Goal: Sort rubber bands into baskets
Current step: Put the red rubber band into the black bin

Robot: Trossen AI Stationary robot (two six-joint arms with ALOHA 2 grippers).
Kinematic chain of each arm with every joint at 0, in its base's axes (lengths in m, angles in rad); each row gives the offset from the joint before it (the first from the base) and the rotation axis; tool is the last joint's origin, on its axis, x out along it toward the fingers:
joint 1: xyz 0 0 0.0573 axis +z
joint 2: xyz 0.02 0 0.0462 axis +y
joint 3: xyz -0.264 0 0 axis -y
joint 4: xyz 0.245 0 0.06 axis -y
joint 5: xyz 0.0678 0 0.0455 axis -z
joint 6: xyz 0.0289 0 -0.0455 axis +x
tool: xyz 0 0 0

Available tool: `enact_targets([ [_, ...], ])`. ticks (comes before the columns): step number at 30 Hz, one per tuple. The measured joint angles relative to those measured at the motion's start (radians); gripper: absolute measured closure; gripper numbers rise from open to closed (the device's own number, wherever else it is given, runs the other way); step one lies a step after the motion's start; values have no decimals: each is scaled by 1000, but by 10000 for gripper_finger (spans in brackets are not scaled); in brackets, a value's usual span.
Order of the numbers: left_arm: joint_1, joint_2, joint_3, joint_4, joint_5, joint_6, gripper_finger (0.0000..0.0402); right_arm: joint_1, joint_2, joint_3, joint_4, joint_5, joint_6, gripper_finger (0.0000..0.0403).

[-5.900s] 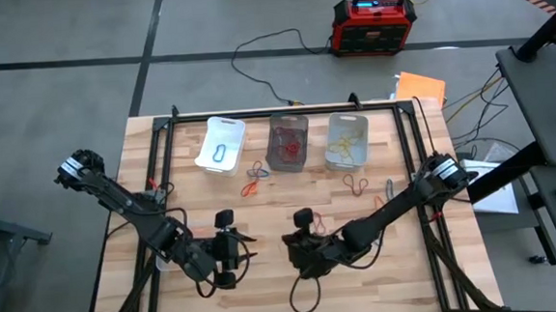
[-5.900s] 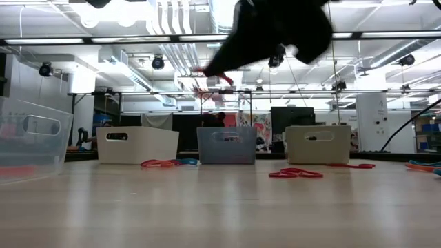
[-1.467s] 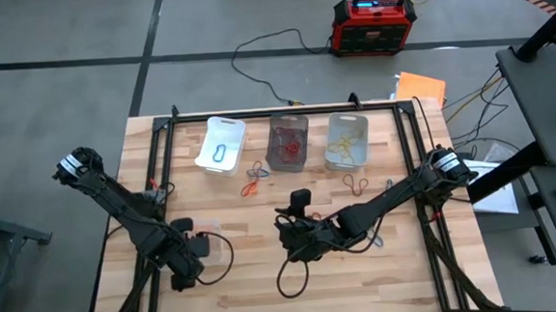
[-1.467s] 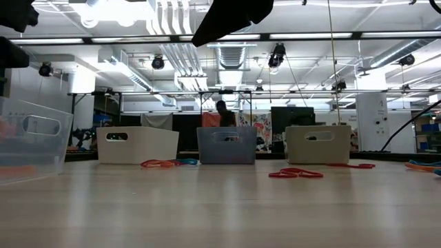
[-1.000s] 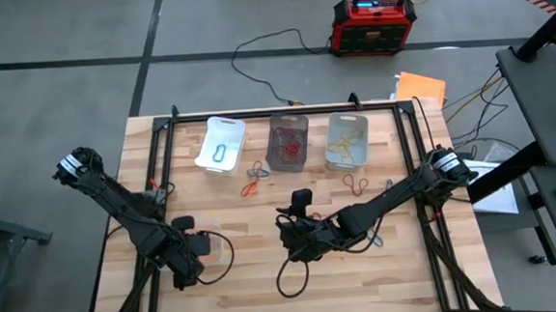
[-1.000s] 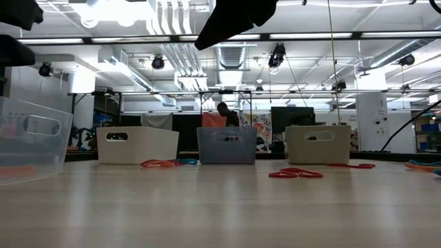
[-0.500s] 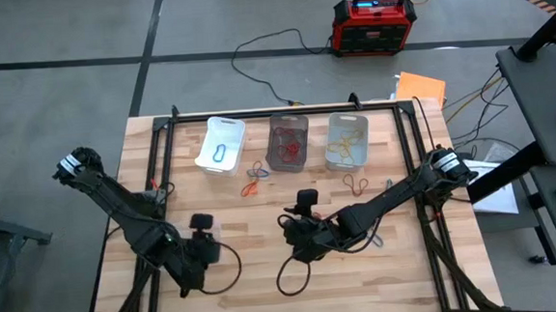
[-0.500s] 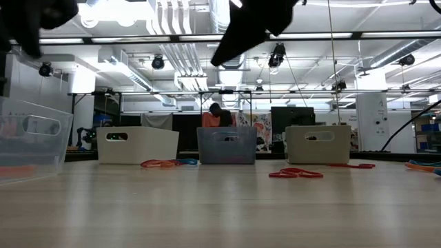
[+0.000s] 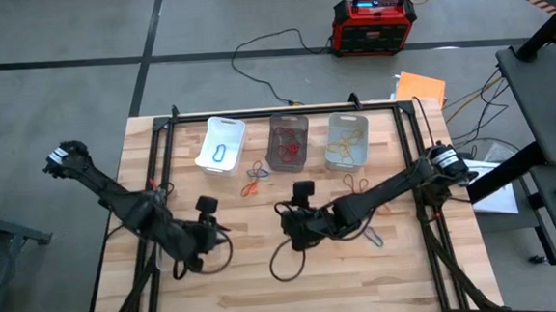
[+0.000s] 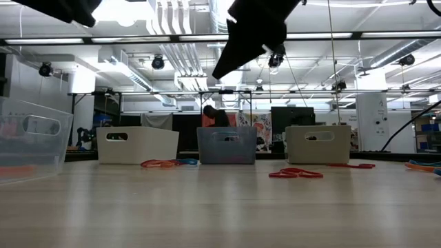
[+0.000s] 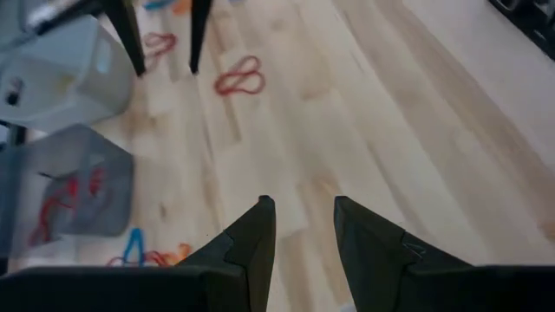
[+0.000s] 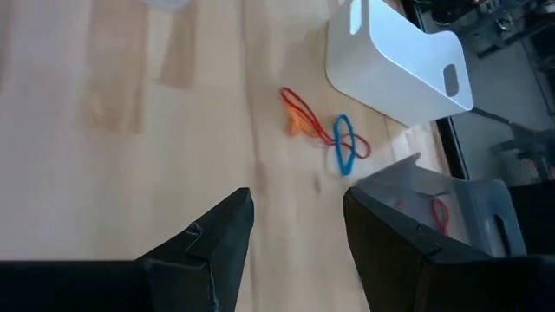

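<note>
Since a moment ago, my left gripper (image 9: 204,205) has swung inward, part-open, empty. White plastic basket (image 9: 221,144): one blue loop inside. Red-orange-blue rubber bands (image 9: 254,176) lie unsorted. My right gripper (image 9: 301,191), part-open, empty, has advanced toward them.

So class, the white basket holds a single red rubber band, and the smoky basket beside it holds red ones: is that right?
Not quite. In the high view the white basket holds a single blue rubber band, not a red one. The smoky basket beside it does hold red rubber bands.

Bare table (image 9: 362,267) front; baskets (image 9: 289,142) along back
</note>
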Motion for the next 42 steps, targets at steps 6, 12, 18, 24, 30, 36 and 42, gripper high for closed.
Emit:
enact_targets([
  [6, 90, -132, -121, 130, 1, 108, 297, -84, -21, 0, -1, -78, -108, 225],
  [12, 181, -224, -209, 213, 1, 128, 297, -177, -93, 0, -66, -306, -124, 225],
  [18, 207, -269, -271, 288, 1, 124, 297, -213, -119, 0, -203, -469, -33, 223],
  [24, 207, -279, -276, 310, 3, 125, 297, -173, -119, -46, -293, -513, 70, 220],
  [30, 207, -274, -274, 319, 3, 154, 297, -145, -121, -184, -224, -567, 160, 218],
  [36, 207, -271, -278, 322, 3, 161, 296, -141, -121, -334, -20, -565, 182, 218],
  [42, 207, -271, -278, 327, 2, 160, 296, -148, -123, -461, 149, -563, 189, 222],
])
